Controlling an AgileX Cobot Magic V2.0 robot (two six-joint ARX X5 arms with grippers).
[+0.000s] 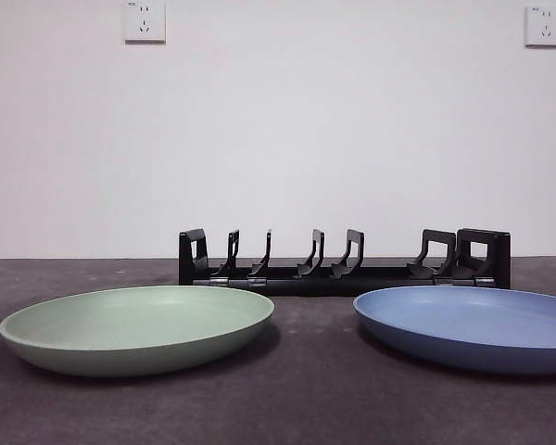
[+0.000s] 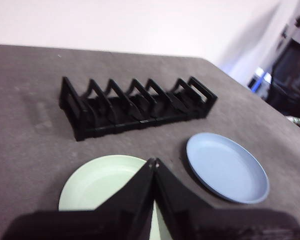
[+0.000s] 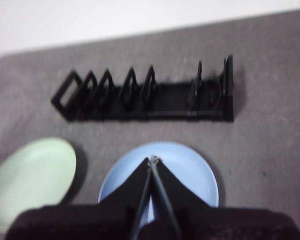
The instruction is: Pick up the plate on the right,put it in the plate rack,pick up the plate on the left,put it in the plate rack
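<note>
Blue plate, the right-hand one, lies flat on the dark table, untouched. The right gripper hangs high and back from it, jaws pressed together at the tips, holding nothing. Plate rack sits beyond the plate from this gripper, every slot bare.

Step in hand, as I judge it: the very first one, the reach for the blue plate; nothing has been racked yet. The next move calls for the jaws to part, then for the gripper to drop to the plate's near rim and pinch it, since a shallow plate lying flat offers only its edge. After that the plate must be tipped upright to slide between two prongs.

Green plate lies flat to the side of the blue one, well apart from it. The left gripper waits high and back from it, jaws likewise together and empty, the rack beyond it.

Count: two plates, one blue, one green. One rack. Two grippers. Two wall sockets on the white wall behind.
</note>
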